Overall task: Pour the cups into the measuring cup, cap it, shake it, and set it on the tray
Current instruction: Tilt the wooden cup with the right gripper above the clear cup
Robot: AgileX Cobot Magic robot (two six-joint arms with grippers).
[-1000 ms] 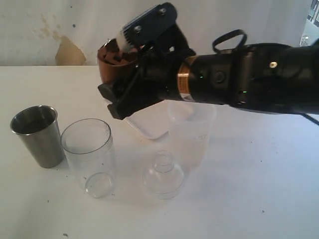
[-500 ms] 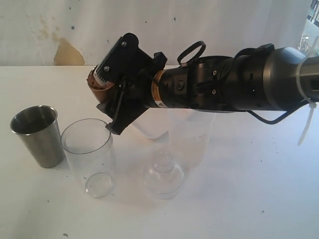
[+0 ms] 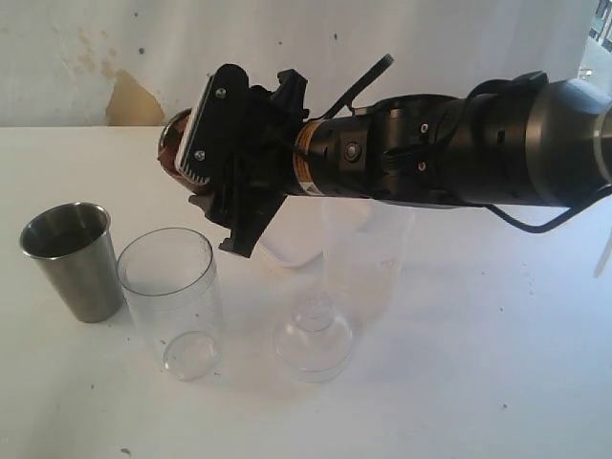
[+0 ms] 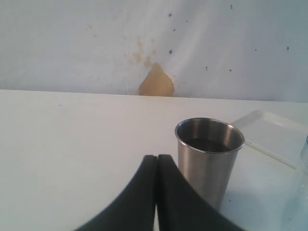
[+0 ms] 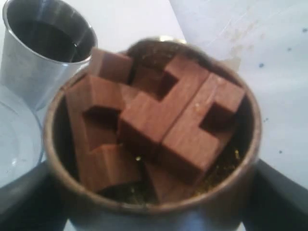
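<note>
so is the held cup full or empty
Full. The right wrist view looks into the metal cup and shows it packed with chunky brown wooden blocks up near its rim.

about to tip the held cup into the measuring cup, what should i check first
1. Grip: right claw shut on the metal cup: ok.
2. Load: wooden blocks all inside the cup, none on the table: ok.
3. Target: measuring cup upright, uncapped, mouth free: ok.
4. Aim: cup lip directly over that mouth: cannot tell, depth is unclear.
5. Path: dome cap stands aside from the pour: ok.
6. Other arm: left claw shut, empty, near the steel tumbler: ok.
</note>
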